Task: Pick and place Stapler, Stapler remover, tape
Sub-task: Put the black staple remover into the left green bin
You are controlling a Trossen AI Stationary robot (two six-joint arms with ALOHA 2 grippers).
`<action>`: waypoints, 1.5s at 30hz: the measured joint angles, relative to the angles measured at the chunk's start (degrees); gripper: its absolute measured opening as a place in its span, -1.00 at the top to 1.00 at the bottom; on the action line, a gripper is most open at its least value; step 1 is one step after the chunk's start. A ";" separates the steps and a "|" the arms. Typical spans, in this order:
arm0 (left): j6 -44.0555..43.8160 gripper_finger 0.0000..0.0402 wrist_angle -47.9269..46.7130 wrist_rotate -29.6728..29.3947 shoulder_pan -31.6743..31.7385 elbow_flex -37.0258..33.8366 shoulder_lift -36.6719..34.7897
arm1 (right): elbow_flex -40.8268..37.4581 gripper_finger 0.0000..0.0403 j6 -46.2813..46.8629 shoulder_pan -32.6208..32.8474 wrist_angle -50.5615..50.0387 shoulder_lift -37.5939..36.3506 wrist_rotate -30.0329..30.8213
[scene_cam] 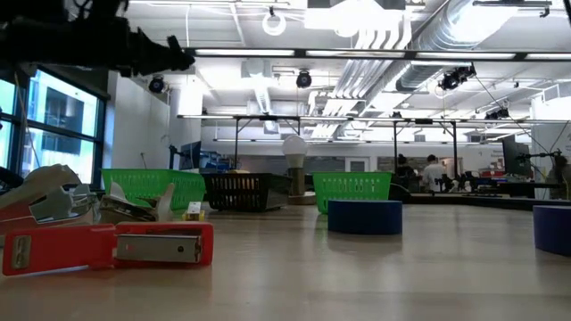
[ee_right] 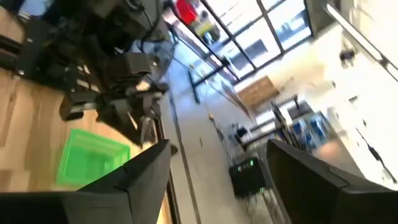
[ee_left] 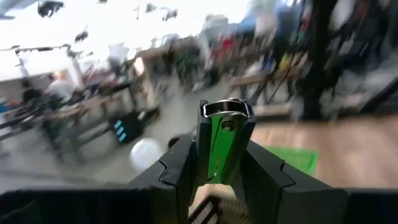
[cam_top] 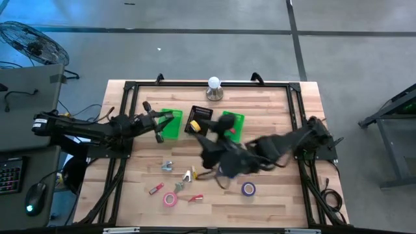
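Green and rigid, the stapler remover (ee_left: 222, 140) sits pinched in my left gripper (ee_left: 217, 168) above the left bin (cam_top: 170, 123) near the worktop's far edge, light but slippery, while my right gripper (ee_right: 217, 180) is partly open, holding nothing, mid-worktop.

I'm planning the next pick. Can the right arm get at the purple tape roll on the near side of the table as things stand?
Probably yes. The right pincer is open and empty, and the purple tape roll lies alone on bare wood beside that arm, with nothing on top of it. The left pincer, holding a green stapler remover, is off by the left green basket.

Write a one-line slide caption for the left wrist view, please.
Left gripper shut on a green stapler remover, held above the green basket.
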 joint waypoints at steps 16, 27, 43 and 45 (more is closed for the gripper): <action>-10.49 0.50 -55.83 2.38 5.88 29.68 0.37 | -2.26 -0.09 41.97 2.86 -36.27 -4.00 -0.61; -16.44 0.50 -64.64 19.79 25.49 30.06 10.27 | -9.30 -0.04 44.83 2.73 -34.76 -3.91 -1.19; -19.40 0.11 -65.70 33.24 35.98 30.06 33.80 | -9.71 -0.03 46.78 2.73 -34.58 -3.93 -3.46; -19.39 -0.15 -65.65 33.23 35.98 30.06 34.09 | -9.71 -0.03 46.78 2.73 -34.60 -3.93 -3.50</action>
